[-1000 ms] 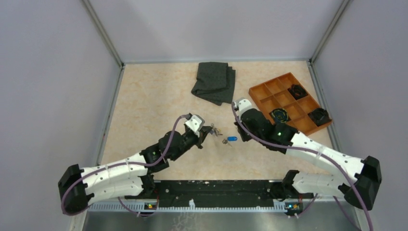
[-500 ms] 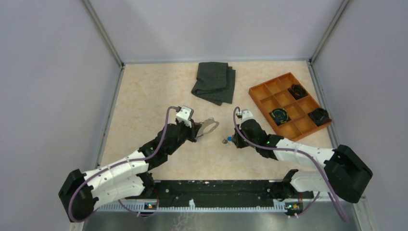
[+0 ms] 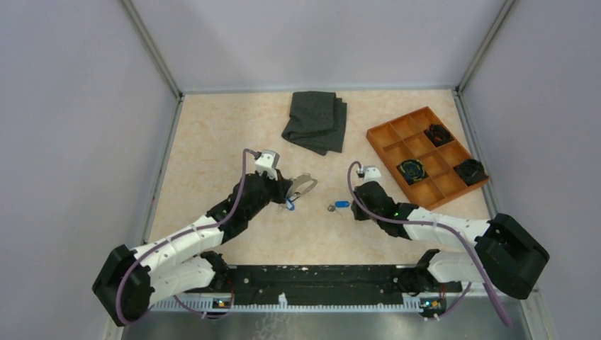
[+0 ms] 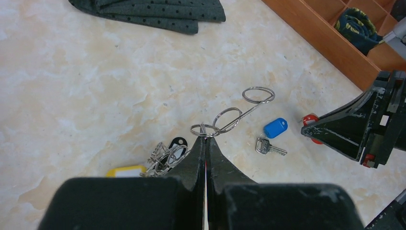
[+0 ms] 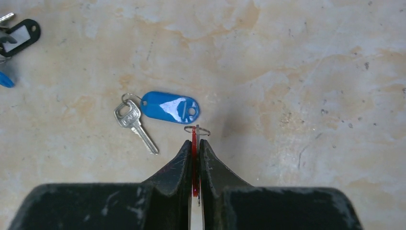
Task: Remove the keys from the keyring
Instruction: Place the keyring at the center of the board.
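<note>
Left gripper [image 4: 205, 140] clamps 1 keyring [image 4: 246, 113]; right gripper [image 5: 195, 146] clamps 1 red key [image 5: 193, 167].

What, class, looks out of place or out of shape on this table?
The keyring in the left gripper looks odd: it seems pulled out into a chain of wire loops joined by a straight stretch, not one tight coil. A blue-tagged key lies loose on the table, apart from the bunch.
</note>
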{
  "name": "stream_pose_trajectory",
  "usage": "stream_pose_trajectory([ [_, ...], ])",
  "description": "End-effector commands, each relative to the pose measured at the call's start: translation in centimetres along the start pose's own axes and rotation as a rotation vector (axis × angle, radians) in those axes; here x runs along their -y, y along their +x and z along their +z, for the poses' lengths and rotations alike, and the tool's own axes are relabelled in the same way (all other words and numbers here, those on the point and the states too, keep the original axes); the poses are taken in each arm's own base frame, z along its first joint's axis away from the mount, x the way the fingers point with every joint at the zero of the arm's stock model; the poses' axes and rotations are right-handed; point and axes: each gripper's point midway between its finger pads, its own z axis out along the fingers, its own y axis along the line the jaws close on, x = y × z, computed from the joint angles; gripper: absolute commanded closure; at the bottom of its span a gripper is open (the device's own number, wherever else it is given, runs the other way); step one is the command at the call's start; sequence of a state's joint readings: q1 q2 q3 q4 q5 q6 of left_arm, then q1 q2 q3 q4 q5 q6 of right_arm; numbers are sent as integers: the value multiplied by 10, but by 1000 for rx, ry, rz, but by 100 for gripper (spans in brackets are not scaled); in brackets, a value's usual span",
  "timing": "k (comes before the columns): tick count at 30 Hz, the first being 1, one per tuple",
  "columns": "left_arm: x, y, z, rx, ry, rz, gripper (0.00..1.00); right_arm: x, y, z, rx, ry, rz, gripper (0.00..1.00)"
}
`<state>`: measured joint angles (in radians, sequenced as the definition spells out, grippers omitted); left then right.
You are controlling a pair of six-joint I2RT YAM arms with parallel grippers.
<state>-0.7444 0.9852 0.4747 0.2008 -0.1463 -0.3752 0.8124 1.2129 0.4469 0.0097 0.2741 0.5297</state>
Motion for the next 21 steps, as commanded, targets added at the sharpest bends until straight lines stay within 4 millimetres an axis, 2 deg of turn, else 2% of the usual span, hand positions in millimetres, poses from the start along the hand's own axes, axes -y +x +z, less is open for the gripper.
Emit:
stream_pose_trajectory([
  [1,6,-12,4,27,30,-44,100,18,-7,-4,44,78,34,94],
  [4,2,-10,6,19,26,-60,100,27,-3,-6,40,112,45,92],
  [6,0,-10,7,17,25,-67,100,27,-3,-7,39,114,49,88],
  [8,-2,-10,7,12,23,-76,100,27,-5,-9,41,118,53,82],
  [11,-4,-10,8,4,23,-89,100,28,-13,-13,56,129,53,66],
  [15,-8,-7,10,-16,15,-110,100,23,-33,-25,102,117,53,49],
  [19,-16,-6,13,-30,-10,-139,100,13,-68,-47,190,77,56,39],
  [21,-20,-6,15,-36,-21,-157,99,9,-89,-59,242,62,50,23],
])
